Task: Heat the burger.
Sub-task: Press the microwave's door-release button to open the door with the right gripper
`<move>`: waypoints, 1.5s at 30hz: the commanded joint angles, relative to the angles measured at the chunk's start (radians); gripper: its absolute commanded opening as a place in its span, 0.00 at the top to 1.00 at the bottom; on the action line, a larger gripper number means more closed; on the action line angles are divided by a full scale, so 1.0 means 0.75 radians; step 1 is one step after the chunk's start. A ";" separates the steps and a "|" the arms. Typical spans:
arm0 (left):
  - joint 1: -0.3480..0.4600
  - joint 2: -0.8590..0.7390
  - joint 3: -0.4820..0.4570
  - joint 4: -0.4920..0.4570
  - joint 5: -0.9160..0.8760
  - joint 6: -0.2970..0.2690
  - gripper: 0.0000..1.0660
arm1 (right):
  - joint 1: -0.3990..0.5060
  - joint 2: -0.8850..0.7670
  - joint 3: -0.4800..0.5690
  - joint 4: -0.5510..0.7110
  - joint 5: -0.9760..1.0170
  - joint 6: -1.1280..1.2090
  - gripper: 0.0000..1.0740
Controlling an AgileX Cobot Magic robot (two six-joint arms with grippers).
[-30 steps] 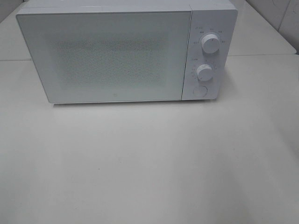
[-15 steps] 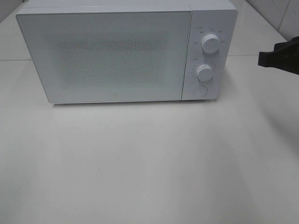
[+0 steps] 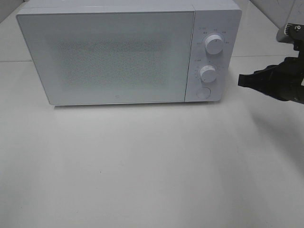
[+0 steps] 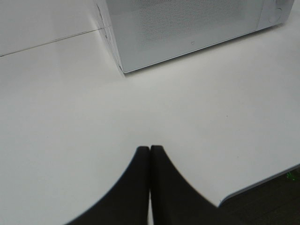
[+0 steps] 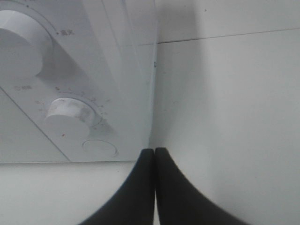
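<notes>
I can't see the burger anywhere. It may sit behind the shut frosted door of the microwave [image 3: 109, 52], though I can't tell. My right pincer [image 3: 242, 80], closed and empty, points left at the panel's round button [image 3: 203, 93] from the right edge of the tabletop [image 3: 142, 166]. The left pincer [image 4: 149, 150], also closed, is farther off.

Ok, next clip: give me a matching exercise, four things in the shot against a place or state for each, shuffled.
Things:
1. microwave door
2. upper knob
3. round button
4. right hand

Places or states:
A. lowest on the control panel
B. shut, off to the right of the control panel
C. closed, left of the control panel
D. highest on the control panel

Pairs: 1-C; 2-D; 3-A; 4-B
</notes>
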 commanded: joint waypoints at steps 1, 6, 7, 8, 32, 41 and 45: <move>0.001 -0.025 0.003 0.001 -0.017 -0.007 1.00 | 0.000 0.036 -0.004 -0.165 -0.075 0.201 1.00; 0.001 -0.025 0.003 0.001 -0.017 -0.007 1.00 | 0.000 0.139 -0.004 -0.479 -0.309 0.741 1.00; 0.001 -0.025 0.003 0.001 -0.017 -0.007 1.00 | 0.000 0.156 -0.004 -0.496 -0.345 0.804 1.00; 0.001 -0.025 0.003 0.001 -0.017 -0.007 1.00 | 0.000 0.207 -0.004 -0.532 -0.420 0.967 1.00; 0.001 -0.025 0.003 0.001 -0.017 -0.007 1.00 | 0.000 0.477 -0.084 -0.491 -0.547 1.433 1.00; 0.001 -0.025 0.003 0.001 -0.017 -0.007 1.00 | 0.000 0.567 -0.173 -0.493 -0.527 1.503 1.00; 0.001 -0.025 0.003 0.001 -0.017 -0.007 1.00 | 0.000 0.579 -0.217 -0.496 -0.451 1.524 1.00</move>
